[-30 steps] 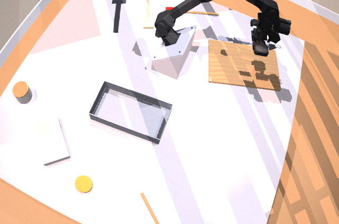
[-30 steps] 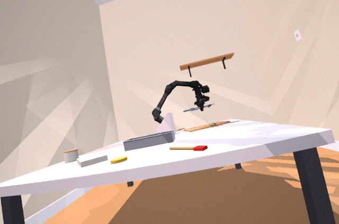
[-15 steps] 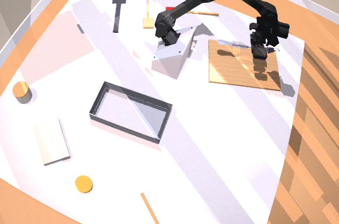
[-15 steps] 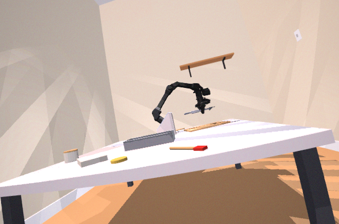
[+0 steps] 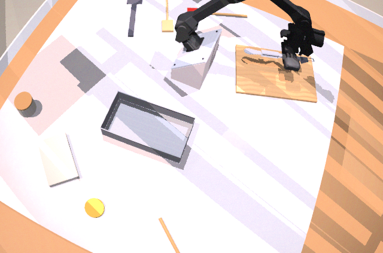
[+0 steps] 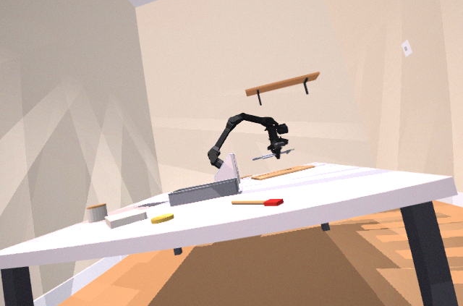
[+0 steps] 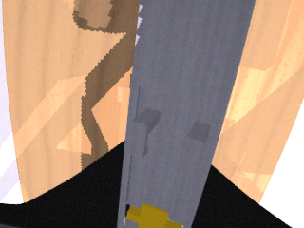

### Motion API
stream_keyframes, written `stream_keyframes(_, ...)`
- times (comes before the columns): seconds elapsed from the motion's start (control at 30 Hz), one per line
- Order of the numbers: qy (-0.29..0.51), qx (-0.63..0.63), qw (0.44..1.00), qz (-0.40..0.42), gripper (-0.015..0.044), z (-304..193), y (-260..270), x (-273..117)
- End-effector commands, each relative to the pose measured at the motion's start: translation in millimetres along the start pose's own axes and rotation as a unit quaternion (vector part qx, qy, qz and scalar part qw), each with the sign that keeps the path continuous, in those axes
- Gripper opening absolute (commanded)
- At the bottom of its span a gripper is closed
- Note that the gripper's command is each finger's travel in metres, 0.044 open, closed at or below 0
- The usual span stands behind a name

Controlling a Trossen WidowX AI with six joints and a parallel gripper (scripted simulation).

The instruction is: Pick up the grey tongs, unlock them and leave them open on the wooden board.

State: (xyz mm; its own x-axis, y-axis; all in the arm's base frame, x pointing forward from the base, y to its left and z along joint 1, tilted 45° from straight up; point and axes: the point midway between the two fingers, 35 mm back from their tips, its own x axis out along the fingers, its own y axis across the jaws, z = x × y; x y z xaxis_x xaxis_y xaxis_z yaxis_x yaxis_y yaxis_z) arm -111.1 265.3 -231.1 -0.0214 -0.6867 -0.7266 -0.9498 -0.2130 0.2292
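The gripper [image 5: 291, 62] [image 6: 277, 155] is clamped on the grey tongs [image 5: 271, 53] [image 6: 263, 156] [image 7: 185, 71], which hang above the wooden board [image 5: 275, 86] [image 6: 283, 173] [image 7: 52, 119], apart from it in the exterior view. From the top, the gripper's black body covers the tongs' middle, leaving a pale end on one side and a darker end with a small loop on the other. In the wrist view the tongs run out of frame at top and bottom, a yellow piece [image 7: 154, 216] is cut by the lower edge, and the fingertips cannot be made out. Whether the lock is released cannot be told. The roasting tin [image 5: 140, 146] [image 6: 203, 192] stands well apart from the board. The arm [image 5: 213, 2] [image 6: 223, 138] hides part of a red-headed utensil [image 5: 230, 14] from the top; a wooden stick [image 5: 168, 234] there runs off the lower edge.
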Motion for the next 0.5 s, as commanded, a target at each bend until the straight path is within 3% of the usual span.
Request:
stream_keyframes(0.0, -0.001, 0.002, 1.000, 0.002, -0.0150, 0, 1, 7)
stream_keyframes(0.47, -0.001, 0.002, 1.000, 0.002, -0.0150, -1, 1, 30)
